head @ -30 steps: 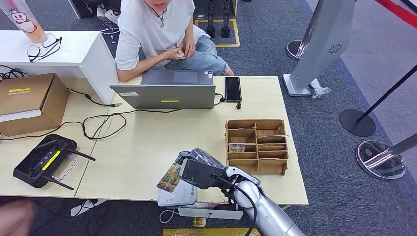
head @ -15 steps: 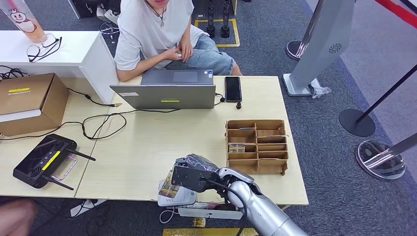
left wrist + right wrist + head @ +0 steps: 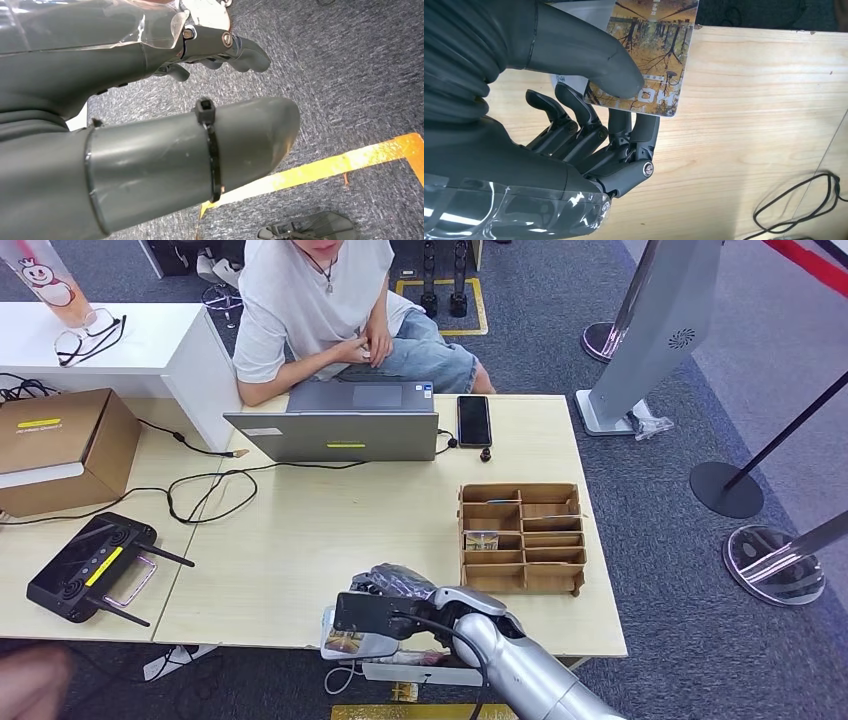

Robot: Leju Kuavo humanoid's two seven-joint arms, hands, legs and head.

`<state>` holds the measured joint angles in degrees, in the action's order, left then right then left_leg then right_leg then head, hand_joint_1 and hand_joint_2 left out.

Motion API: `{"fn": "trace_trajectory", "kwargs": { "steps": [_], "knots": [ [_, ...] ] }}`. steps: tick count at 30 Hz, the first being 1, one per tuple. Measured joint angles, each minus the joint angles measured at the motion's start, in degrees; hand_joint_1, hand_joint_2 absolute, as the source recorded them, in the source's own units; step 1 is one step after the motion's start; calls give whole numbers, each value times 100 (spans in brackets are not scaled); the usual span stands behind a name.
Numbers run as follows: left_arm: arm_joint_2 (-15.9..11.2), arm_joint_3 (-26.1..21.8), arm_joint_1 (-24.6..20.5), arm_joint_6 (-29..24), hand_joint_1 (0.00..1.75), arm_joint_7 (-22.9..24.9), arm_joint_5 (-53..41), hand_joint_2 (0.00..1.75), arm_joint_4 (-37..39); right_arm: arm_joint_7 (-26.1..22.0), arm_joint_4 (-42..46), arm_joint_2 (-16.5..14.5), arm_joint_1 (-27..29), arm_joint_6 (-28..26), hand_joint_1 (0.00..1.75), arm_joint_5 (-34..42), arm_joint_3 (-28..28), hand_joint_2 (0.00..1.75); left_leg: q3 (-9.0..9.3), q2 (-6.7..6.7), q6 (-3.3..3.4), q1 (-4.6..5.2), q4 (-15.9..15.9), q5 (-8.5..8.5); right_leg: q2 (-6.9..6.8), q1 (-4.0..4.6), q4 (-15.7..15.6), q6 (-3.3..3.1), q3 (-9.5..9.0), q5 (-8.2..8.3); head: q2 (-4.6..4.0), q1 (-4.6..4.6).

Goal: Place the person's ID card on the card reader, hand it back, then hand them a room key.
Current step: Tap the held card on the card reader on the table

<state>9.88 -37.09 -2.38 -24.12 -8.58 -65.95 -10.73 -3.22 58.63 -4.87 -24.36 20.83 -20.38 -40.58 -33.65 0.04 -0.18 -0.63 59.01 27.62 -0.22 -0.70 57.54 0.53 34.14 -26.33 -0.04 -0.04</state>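
While the right hand (image 3: 385, 598) sits low over the near edge of the desk (image 3: 300, 540), its thumb and fingers pinch the ID card (image 3: 649, 55), a card printed with an autumn tree scene. In the head view the card (image 3: 345, 642) peeks out from under the hand, lying over the white reader (image 3: 352, 645) at the desk's 6 o'clock edge. Whether the card already rests flat on the reader or hangs just above it, I cannot tell; the wrist view shows the thumb pressed on the card's face, so it is not released.

By my judgement the task stands in its first step: the card is being set on the reader, or is just there. Left to do are the hand-back to the person (image 3: 320, 310), who sits at 12 o'clock behind the laptop (image 3: 345, 425), and then the room key. A card-like thing lies in one compartment of the wooden tray (image 3: 522, 537), at about 2 o'clock from the hand; it may be a key, though it is too small to be sure.

The left hand (image 3: 150, 100) hangs over the carpet with its fingers apart and nothing in it.
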Motion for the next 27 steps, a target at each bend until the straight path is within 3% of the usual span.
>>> {"fn": "trace_trajectory", "kwargs": {
  "steps": [27],
  "knots": [
    [16,0,-89,46,0,119,-64,0,0,224,-597,-220,-150,-247,175,-268,-225,175,1,0,0,0,0,0,0,0,0,0,0,0,0,-1]
  ]
}}
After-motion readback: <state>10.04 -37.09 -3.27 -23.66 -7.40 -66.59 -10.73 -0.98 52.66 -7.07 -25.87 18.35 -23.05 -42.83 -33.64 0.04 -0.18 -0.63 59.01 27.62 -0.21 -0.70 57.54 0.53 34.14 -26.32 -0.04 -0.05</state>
